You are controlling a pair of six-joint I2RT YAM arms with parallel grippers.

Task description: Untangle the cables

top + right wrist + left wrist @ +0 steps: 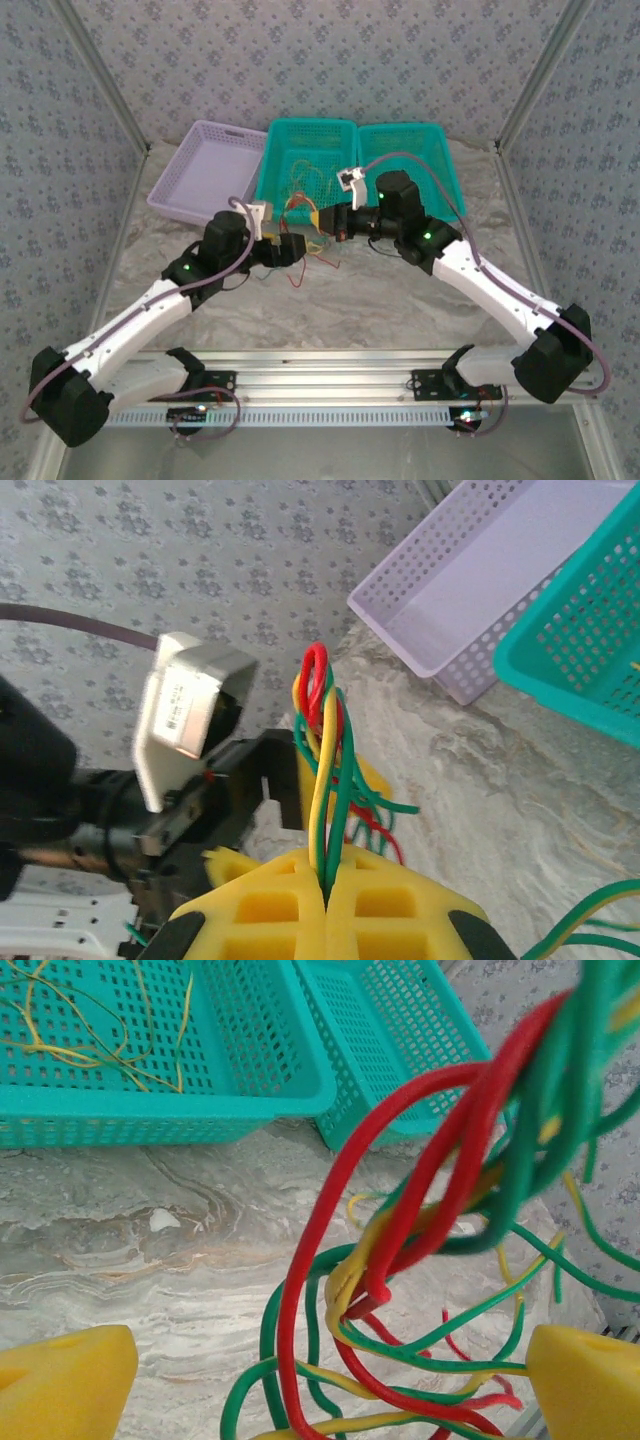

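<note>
A tangle of red, green and yellow cables (400,1260) hangs in mid-air above the marble table, between the two arms. My right gripper (328,885) is shut on the top of this bundle, a yellow and a green strand (325,780) running out from between its pressed yellow pads. My left gripper (330,1390) is open, its yellow fingers (65,1385) far apart with the hanging loops between them, touching neither. From above, the tangle (312,242) sits between the left gripper (292,250) and the right gripper (337,222). Thin yellow cables (100,1030) lie in the middle teal basket.
Three baskets stand at the back: a lilac one (200,170) on the left, a teal one (270,165) in the middle and another teal one (445,165) on the right. The left arm's camera housing (190,715) sits close to my right gripper.
</note>
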